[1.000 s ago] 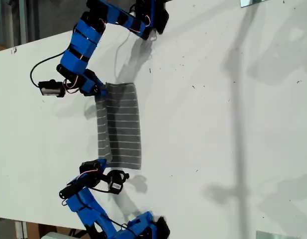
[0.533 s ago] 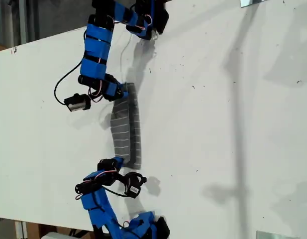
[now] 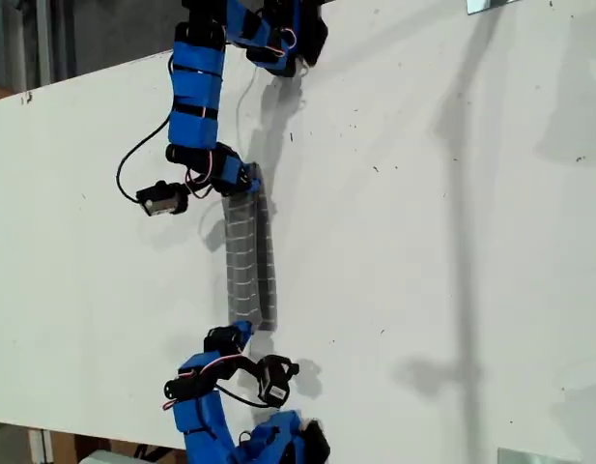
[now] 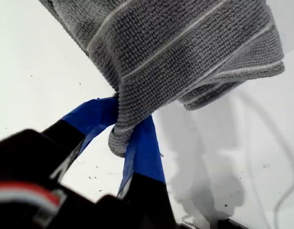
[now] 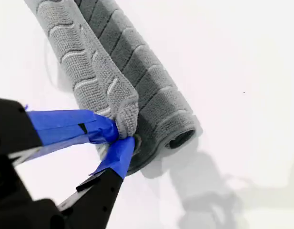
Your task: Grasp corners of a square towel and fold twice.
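The white table is bare but for small dark specks and the shadows thrown across it. In the exterior view the towel is a narrow grey striped strip just off centre toward 9 o'clock, running from 12 to 6 between two blue arms. One arm reaches in from the 11 o'clock edge of that view and the other from the 7 o'clock edge. Each meets one end of the strip. A thin black cable loops beside the 11 o'clock arm, clear of the cloth. Nothing else lies near the towel.

The exterior view is too small to show the grips; the wrist views give them. In the first wrist view the first gripper has its blue-taped fingers pinched nearly closed on a corner, and the cloth hangs bunched above the table, casting a shadow. In the second wrist view the second gripper is likewise closed tight on another corner. There the towel is doubled over itself into a loose roll, its lower layer resting on the table. The wrist views do not settle which arm in the exterior view is which.
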{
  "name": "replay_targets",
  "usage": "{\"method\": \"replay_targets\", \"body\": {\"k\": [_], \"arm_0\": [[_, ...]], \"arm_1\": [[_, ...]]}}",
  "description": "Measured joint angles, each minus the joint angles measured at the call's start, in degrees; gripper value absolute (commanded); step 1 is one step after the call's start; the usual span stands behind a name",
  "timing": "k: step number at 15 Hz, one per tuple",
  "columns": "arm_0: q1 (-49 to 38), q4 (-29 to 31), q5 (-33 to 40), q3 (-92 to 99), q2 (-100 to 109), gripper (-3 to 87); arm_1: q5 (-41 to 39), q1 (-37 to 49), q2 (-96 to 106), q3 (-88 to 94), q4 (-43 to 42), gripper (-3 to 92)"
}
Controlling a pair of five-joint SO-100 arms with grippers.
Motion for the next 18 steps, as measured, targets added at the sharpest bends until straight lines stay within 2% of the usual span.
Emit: {"method": "replay_targets", "body": {"k": [5, 6, 7, 8, 9, 11, 18], "arm_0": [[1.9, -7.1, -2.2, 3.1, -5.4, -0.1], [2.1, -7.8, -2.5, 3.1, -6.5, 0.4], [2.2, -8.2, -3.0, 3.1, -7.1, 6.8], [2.4, -8.2, -3.0, 3.1, -7.2, 17.3], [2.3, -7.3, -2.9, 2.9, -7.3, 24.2], [3.1, -3.4, -2.0, -0.6, -7.3, 23.5], [3.3, 10.5, 1.8, -13.1, -5.7, 22.4]], "arm_1": [[0.6, -1.4, -6.1, 0.7, -2.8, -0.1], [0.6, -1.3, -6.6, 0.7, -3.2, 10.3], [0.6, -1.3, -6.9, 0.7, -3.3, 22.9], [0.6, -1.4, -6.9, 0.7, -3.0, 31.6], [0.9, -1.2, -6.9, 0.7, -1.8, 34.3], [1.1, -1.8, -6.1, 0.7, 0.2, 40.1], [-0.6, 2.4, 3.8, 0.7, 6.7, 40.9]]}}
